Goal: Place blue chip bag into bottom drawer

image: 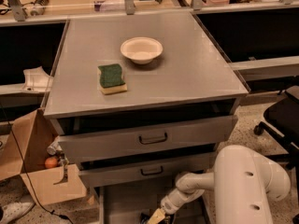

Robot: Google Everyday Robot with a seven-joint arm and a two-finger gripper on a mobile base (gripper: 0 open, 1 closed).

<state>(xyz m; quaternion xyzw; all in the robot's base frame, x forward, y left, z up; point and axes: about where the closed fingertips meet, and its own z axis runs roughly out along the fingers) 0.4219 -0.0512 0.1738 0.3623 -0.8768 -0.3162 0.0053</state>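
Foil of this sort is judged light, soft and slippery; a blue chip bag (145, 217) gives under pressure and holds air, so a pinch at its narrowed middle or across a crimped end seam is thought safest (a grip on a puffed panel is likely to slide off). Only a dark scrap of it is seen, just beside the gripper (157, 216) on its left in the view, at the lower edge; its shape cannot be made out. The gripper is found low, at the end of the white arm (243, 181), inside the pulled-out bottom drawer (122, 200), whose bare grey floor is spread behind it and to its left; whether the bag is clasped or let go cannot be told. Directly above the gripper the two higher drawers (149, 139) are stacked, both partly drawn out; far above it, on the cabinet top (196, 78), a green sponge (111, 77) and a white bowl (141, 49) are set, well apart from the work. Little weight is expected, so a short drop onto the drawer floor is judged harmless.
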